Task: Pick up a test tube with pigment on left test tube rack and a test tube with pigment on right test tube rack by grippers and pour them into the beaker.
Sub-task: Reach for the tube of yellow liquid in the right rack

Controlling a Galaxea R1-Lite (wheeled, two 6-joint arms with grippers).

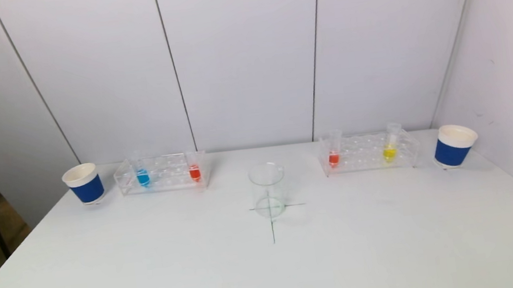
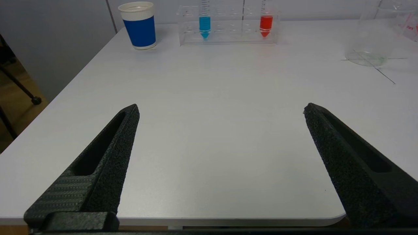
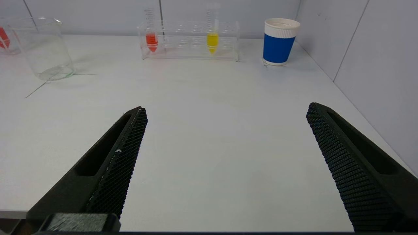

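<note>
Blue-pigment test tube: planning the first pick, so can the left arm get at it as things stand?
Probably yes. The left tool is open over bare table, nothing lies between it and the blue-pigment test tube, and the blue paper cup stands apart beside the left rack.

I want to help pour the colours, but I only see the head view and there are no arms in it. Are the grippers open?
Observer: Yes. The left wrist view shows the left gripper wide open, holding nothing.
Operator: And the other one?
Observer: The right gripper is wide open and empty too.
Operator: Where is the left one?
Observer: It hangs over the near edge of the table, with the left rack far ahead of it.
</note>
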